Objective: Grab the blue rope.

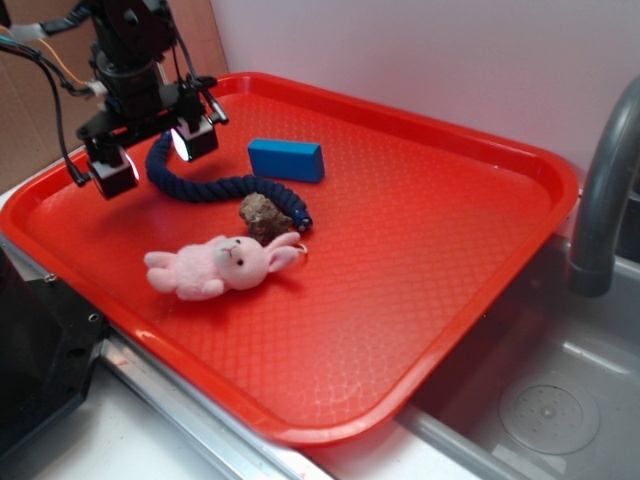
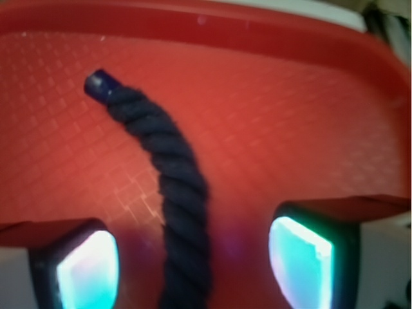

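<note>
My gripper (image 1: 155, 155) hangs over the rear left part of the red tray (image 1: 440, 300), fingers spread wide, with nothing held between them. The blue rope (image 1: 205, 186) lies on the tray floor as a curved, twisted navy cord; one end sits under my gripper, and the cord sweeps from there toward the tray's middle, ending in a capped tip beside a brown rock (image 1: 264, 216). In the wrist view the rope (image 2: 180, 193) runs up between my two fingers, its capped end (image 2: 98, 84) pointing toward the tray's far rim. My left pad (image 2: 87, 270) and right pad (image 2: 299, 257) stand to either side of the cord, each apart from it; neither touches it. Whether my fingertips touch the tray floor I cannot tell from either view. A bright blue rectangular block (image 1: 286, 159) rests just behind the rope's middle stretch, near it but apart. The rock touches or nearly touches the rope's far end. A pink plush bunny (image 1: 222, 266) lies on its side in front of the rock, toward the tray's near edge. A grey faucet (image 1: 600, 190) stands at the right, above a metal sink (image 1: 560, 400).
</note>
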Motion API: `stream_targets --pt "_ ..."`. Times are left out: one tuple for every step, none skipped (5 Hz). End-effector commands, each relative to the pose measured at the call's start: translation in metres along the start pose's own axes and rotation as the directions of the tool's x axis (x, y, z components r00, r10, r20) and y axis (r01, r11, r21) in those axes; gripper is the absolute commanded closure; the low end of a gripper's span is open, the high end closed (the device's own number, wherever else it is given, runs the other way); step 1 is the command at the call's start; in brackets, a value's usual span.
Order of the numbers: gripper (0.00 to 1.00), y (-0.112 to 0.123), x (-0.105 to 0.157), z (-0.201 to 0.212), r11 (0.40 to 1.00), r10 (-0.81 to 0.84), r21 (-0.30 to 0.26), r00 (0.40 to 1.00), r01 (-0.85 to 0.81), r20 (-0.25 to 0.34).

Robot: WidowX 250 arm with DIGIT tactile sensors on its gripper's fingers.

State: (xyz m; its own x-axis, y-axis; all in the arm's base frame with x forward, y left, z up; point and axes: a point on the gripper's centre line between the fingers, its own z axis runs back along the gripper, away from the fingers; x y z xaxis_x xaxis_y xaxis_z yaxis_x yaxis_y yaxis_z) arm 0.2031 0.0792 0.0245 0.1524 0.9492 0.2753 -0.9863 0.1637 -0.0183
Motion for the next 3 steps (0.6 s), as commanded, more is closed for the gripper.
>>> stream_targets --pt "1.0 0.0036 0.0045 -0.0061 0.998 0.015 -0.057 1.0 -0.015 0.009" --pt "1.0 0.0002 0.0091 -0.0077 0.999 0.01 -0.053 1.0 -0.01 0.003" --pt "1.0 -0.0035 0.0135 -0.0002 0.997 -0.071 -0.033 0.997 0.071 0.006"
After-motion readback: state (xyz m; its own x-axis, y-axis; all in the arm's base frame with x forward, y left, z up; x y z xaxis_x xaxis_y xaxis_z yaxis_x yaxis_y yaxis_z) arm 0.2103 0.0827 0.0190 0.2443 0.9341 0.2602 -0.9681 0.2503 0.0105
